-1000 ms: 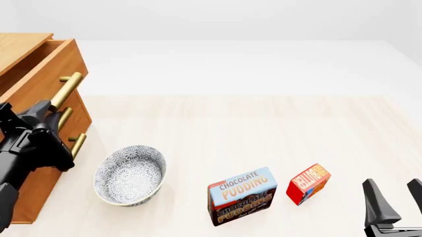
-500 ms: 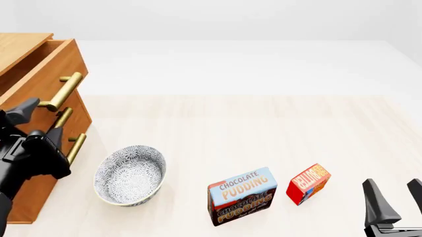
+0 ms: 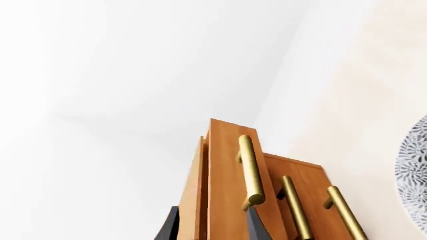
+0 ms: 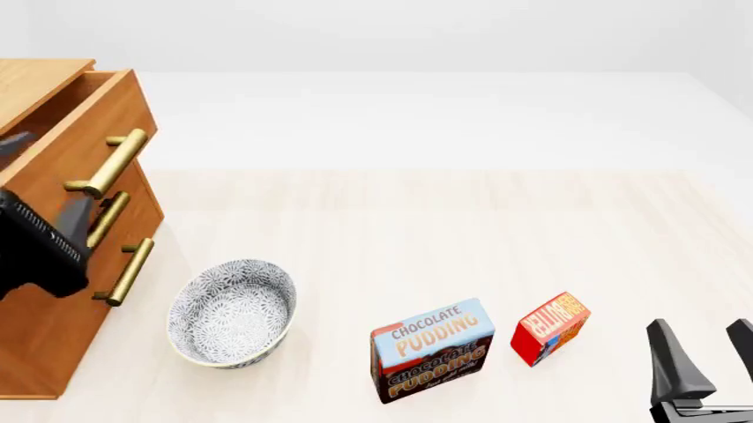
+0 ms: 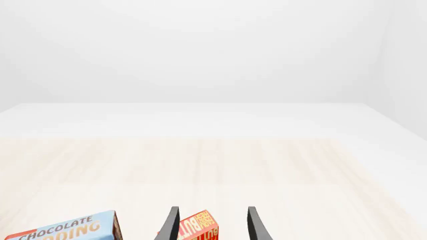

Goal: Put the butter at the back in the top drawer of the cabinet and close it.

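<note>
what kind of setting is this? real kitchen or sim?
Likely a simulated tabletop scene: flat white backdrop and a pale table holding only staged props: cabinet, bowl, pudding box, butter.

both arms are matte black with no markings, cables or screws showing. the left gripper (image 4: 48, 231) appears as a blocky black body with a finely ribbed face along one edge. the right gripper (image 4: 706, 357) has two slim, flat, tapering dark grey fingers (image 5: 256, 226) rising from a black base bar.
</note>
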You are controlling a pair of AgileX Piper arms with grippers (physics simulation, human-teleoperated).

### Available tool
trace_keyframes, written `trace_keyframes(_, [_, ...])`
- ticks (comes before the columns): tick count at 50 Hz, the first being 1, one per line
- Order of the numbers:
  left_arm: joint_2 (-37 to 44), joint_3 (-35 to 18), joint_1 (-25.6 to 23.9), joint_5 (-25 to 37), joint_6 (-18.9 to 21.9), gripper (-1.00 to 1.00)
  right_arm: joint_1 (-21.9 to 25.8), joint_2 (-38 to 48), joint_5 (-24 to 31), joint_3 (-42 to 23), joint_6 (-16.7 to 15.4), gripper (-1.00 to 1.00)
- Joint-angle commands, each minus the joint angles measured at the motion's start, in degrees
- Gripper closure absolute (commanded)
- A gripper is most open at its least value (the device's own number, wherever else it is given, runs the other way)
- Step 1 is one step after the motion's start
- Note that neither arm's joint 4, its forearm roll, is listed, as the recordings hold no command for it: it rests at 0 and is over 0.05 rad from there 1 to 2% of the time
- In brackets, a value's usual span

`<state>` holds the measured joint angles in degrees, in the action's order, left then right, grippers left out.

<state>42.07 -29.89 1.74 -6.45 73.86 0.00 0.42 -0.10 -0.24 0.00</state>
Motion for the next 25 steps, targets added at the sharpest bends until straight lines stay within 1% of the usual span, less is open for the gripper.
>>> trace_keyframes(1, [-6.8,-12.3,-2.3,18.9,-8.1,-1.0,0.0,0.0,0.0,0.0,0.0,-1.0])
trace_keyframes(2, [-6.8,-12.3,-2.3,19.0,-8.1,-1.0,0.0,0.0,0.0,0.0,0.0,-1.0])
trace_keyframes(3, [-6.6,-16.0,-2.4,23.5,-11.0,-1.0,0.0,0.0,0.0,0.0,0.0,-1.0])
trace_keyframes(4, [-6.6,-16.0,-2.4,23.5,-11.0,-1.0,0.0,0.0,0.0,0.0,0.0,-1.0])
trace_keyframes(5, [-6.3,-18.7,-1.8,26.8,-13.0,-1.0,0.0,0.0,0.0,0.0,0.0,-1.0])
trace_keyframes(7, [-5.7,-22.0,-2.1,29.8,-15.4,-1.0,0.0,0.0,0.0,0.0,0.0,-1.0])
trace_keyframes(9, [-1.6,-29.4,-4.7,36.8,-22.1,-1.0,0.0,0.0,0.0,0.0,0.0,-1.0])
trace_keyframes(10, [-0.1,-32.5,-4.6,40.2,-24.9,-1.0,0.0,0.0,0.0,0.0,0.0,-1.0])
trace_keyframes(11, [0.4,-34.7,-3.9,42.8,-26.4,-1.0,0.0,0.0,0.0,0.0,0.0,-1.0])
trace_keyframes(13, [1.4,-37.8,-4.1,45.2,-28.4,-1.0,0.0,0.0,0.0,0.0,0.0,-1.0])
trace_keyframes(14, [1.5,-37.8,-4.1,45.2,-28.4,-1.0,0.0,0.0,0.0,0.0,0.0,-1.0])
trace_keyframes(15, [1.9,-39.6,-3.1,47.0,-29.5,-1.0,0.0,0.0,0.0,0.0,0.0,-1.0])
trace_keyframes(17, [3.3,-42.6,-3.7,49.3,-31.2,-1.0,0.0,0.0,0.0,0.0,0.0,-1.0])
trace_keyframes(18, [2.6,-42.7,-3.7,48.9,-30.5,-1.0,0.0,0.0,0.0,0.0,0.0,-1.0])
trace_keyframes(19, [3.2,-43.8,-4.0,49.8,-31.2,-1.0,0.0,0.0,0.0,0.0,0.0,-1.0])
trace_keyframes(20, [6.0,-47.3,-4.9,53.4,-34.8,-1.0,0.0,0.0,0.0,0.0,0.0,-1.0])
trace_keyframes(21, [7.1,-49.3,-5.0,55.0,-36.4,-1.0,0.0,0.0,0.0,0.0,0.0,-1.0])
trace_keyframes(23, [7.9,-52.6,-4.4,57.1,-38.1,-1.0,0.0,0.0,0.0,0.0,0.0,-1.0])
trace_keyframes(25, [8.3,-53.5,-4.5,57.9,-38.7,-1.0,0.0,0.0,0.0,0.0,0.0,-1.0])
